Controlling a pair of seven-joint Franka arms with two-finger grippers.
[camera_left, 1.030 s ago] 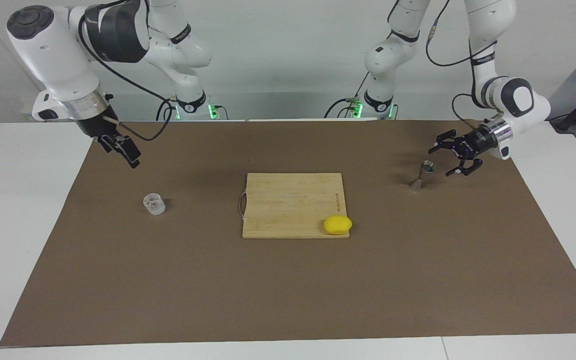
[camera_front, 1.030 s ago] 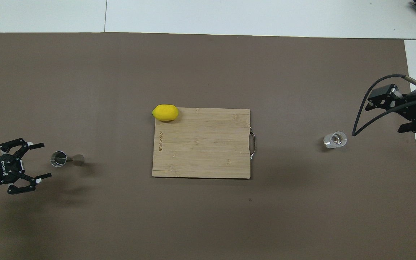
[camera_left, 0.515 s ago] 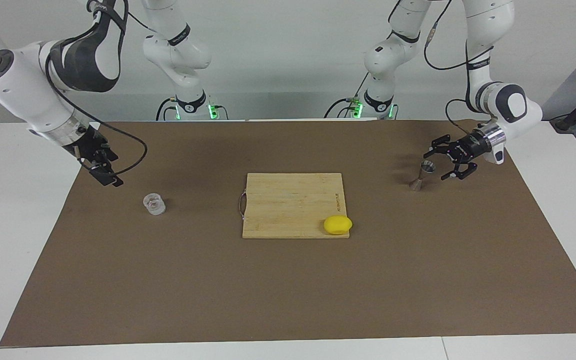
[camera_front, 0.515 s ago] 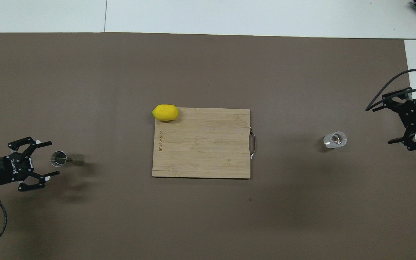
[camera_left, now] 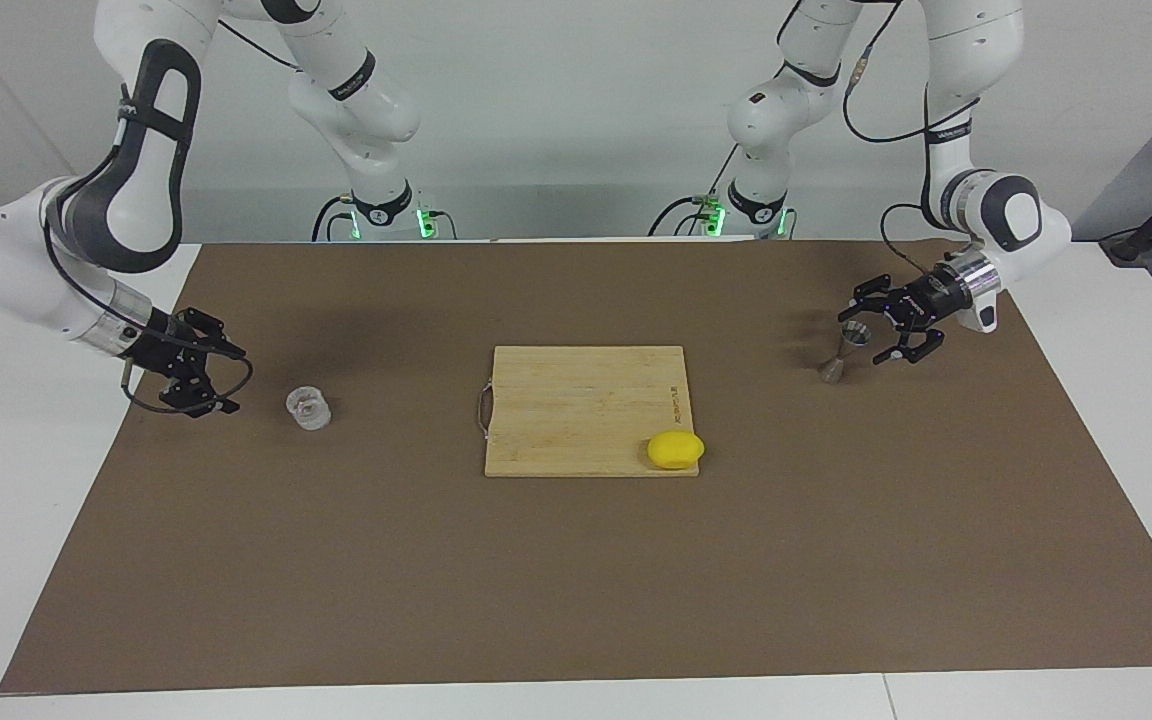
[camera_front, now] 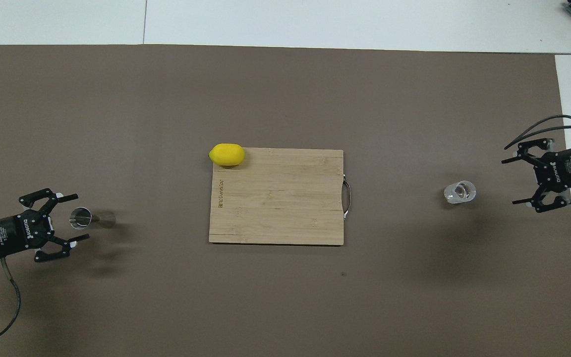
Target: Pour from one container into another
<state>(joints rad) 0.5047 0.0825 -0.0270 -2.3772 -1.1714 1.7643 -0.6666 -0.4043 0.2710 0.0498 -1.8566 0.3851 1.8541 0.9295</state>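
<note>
The small clear glass cup (camera_left: 308,408) stands upright on the brown mat toward the right arm's end; it also shows in the overhead view (camera_front: 460,192). My right gripper (camera_left: 234,382) is open and empty, low over the mat beside the cup and a short way apart from it, its fingers pointing at it (camera_front: 508,182). The steel hourglass jigger (camera_left: 842,352) stands upright toward the left arm's end (camera_front: 107,219). My left gripper (camera_left: 863,337) is open, with its fingers on either side of the jigger's upper cone and apart from it (camera_front: 81,216).
A wooden cutting board (camera_left: 576,400) with a wire handle lies in the middle of the mat (camera_front: 280,203). A yellow lemon (camera_left: 676,449) sits on the board's corner farther from the robots, toward the left arm's end (camera_front: 227,154). White table borders the mat (camera_left: 576,600).
My right gripper has come down from high above the mat and turned toward the glass cup. My left gripper has slid closer until its open fingers flank the jigger. Cup and jigger have not moved.
</note>
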